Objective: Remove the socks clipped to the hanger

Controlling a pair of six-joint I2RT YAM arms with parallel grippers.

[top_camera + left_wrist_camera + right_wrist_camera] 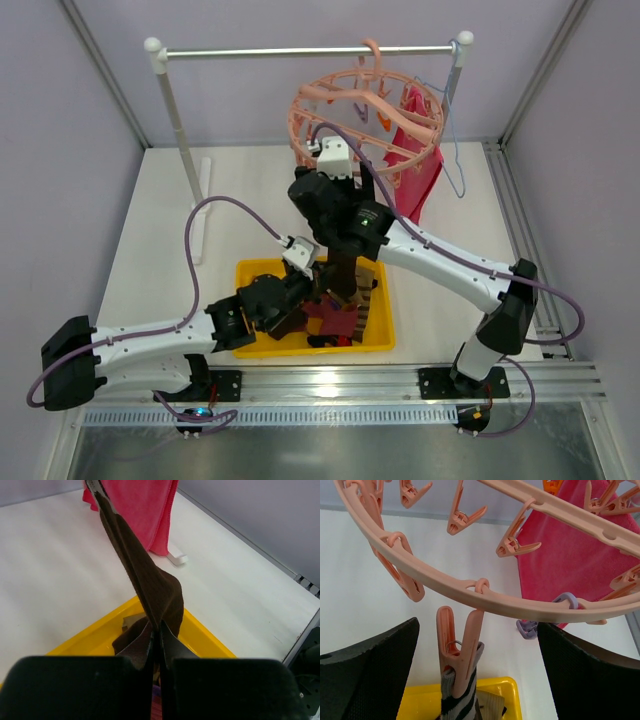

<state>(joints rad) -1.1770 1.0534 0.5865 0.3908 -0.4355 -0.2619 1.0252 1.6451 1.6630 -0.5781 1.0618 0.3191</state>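
Observation:
The salmon-pink ring hanger point(365, 115) hangs from the rail; its rim crosses the right wrist view point(495, 597). One peg point(457, 652) clips the cuff of a grey-and-black striped sock point(462, 707). My right gripper point(479, 630) is open, its fingers on either side of that peg and not touching it. My left gripper point(156, 630) is shut on a dark brown sock point(150, 585) that stretches taut up toward the hanger. In the top view the left gripper point(308, 285) is over the yellow bin and the sock point(345, 268) runs down from the ring.
A yellow bin point(375, 340) at the near table edge holds several socks. A pink-red cloth point(420, 170) hangs from a thin wire hanger point(455, 170) at the rail's right end. The white rack post point(180, 130) stands on the left.

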